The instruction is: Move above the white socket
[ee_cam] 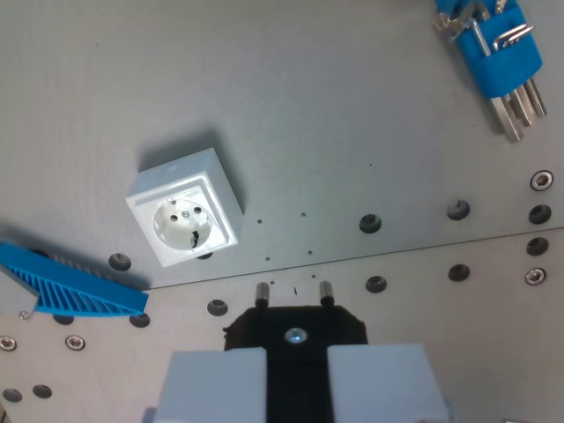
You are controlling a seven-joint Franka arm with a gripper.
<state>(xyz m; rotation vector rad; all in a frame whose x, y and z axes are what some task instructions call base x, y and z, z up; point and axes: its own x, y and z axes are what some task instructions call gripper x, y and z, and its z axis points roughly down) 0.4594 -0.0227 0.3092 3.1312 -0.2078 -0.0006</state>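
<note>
While unmarked, white socket (185, 220) sits left — claw (294, 374) grips black plug (294, 330).

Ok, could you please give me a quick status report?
Tool shut on black plug. White socket up-left in wrist view, not yet below. Path clear.

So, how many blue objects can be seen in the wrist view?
2. One blue ribbed part lies at the wrist view's left edge, below the white socket. One blue tool lies in the top right corner. Others may be outside the frame.
</note>
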